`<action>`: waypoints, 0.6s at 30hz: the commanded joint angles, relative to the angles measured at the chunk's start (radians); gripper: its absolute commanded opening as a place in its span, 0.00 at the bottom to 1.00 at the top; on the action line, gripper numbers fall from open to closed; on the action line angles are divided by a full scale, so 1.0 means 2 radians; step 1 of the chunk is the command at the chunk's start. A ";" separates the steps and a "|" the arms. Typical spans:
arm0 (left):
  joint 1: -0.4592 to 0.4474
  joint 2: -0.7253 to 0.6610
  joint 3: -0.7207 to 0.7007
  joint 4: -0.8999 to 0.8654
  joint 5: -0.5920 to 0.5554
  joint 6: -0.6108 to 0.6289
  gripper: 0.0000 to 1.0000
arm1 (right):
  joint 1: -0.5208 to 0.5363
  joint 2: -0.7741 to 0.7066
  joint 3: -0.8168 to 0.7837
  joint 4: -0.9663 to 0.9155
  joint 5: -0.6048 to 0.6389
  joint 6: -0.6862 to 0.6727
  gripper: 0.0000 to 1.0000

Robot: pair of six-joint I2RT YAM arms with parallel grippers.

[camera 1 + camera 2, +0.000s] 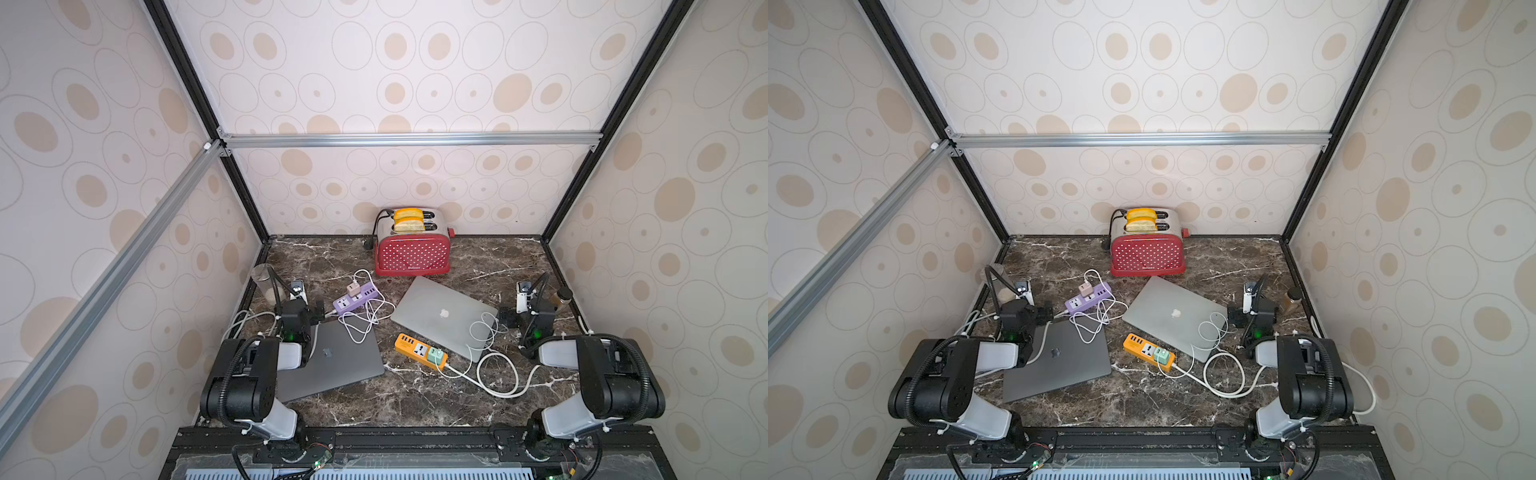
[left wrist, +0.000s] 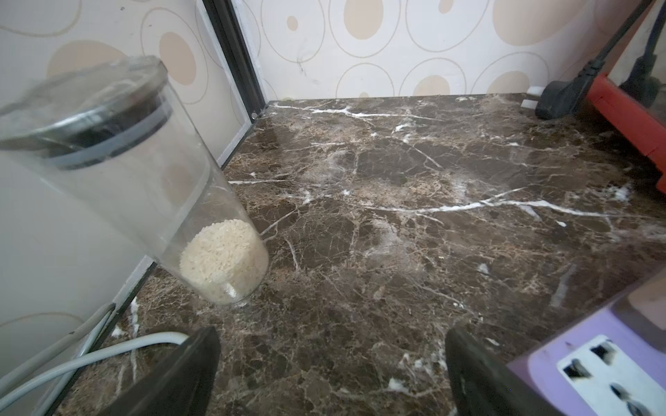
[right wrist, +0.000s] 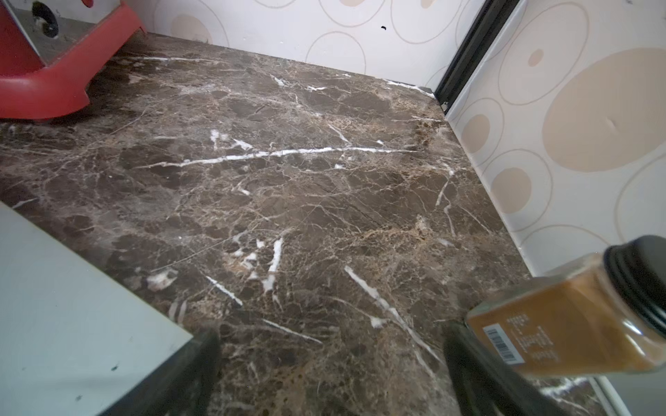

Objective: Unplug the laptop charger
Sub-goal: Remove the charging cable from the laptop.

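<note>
Here, two laptop chargers sit plugged in, and neither is between any jaws. The pink charger (image 1: 353, 288) stands upright on the purple power strip (image 1: 357, 298). The green charger (image 1: 436, 355) stands upright on the orange power strip (image 1: 415, 348), at the end where that strip's thick white cord (image 1: 498, 390) leaves.

The left jaws are spread wide over bare table (image 2: 396, 216). The purple strip's near end lies just beside them, and the pink charger is farther along the strip. The right jaws are also spread wide, holding nothing, at the right corner of the silver laptop (image 1: 440, 316). The green charger lies well apart from them, across that laptop.

Counted: two chargers, two power strips, two closed laptops (the silver one and a dark grey laptop (image 1: 332, 365)), one red toaster (image 1: 412, 253) with two slices in it, one rice jar (image 2: 162, 198) and one spice bottle (image 3: 558, 331).

The purple strip's long axis runs from near-left to far-right; the orange strip's runs from far-left to near-right.
</note>
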 commanded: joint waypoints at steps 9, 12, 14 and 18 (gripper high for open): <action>0.002 0.002 0.011 0.002 0.001 0.006 0.99 | 0.017 0.003 -0.005 0.027 0.084 0.010 1.00; 0.002 0.002 0.011 0.002 0.001 0.006 0.99 | 0.013 0.002 -0.002 0.020 0.054 0.003 1.00; 0.002 0.001 0.011 0.003 0.001 0.006 0.99 | 0.010 0.002 -0.001 0.017 0.047 0.005 1.00; 0.002 0.002 0.012 0.001 0.001 0.006 0.99 | 0.010 0.001 -0.001 0.016 0.046 0.004 1.00</action>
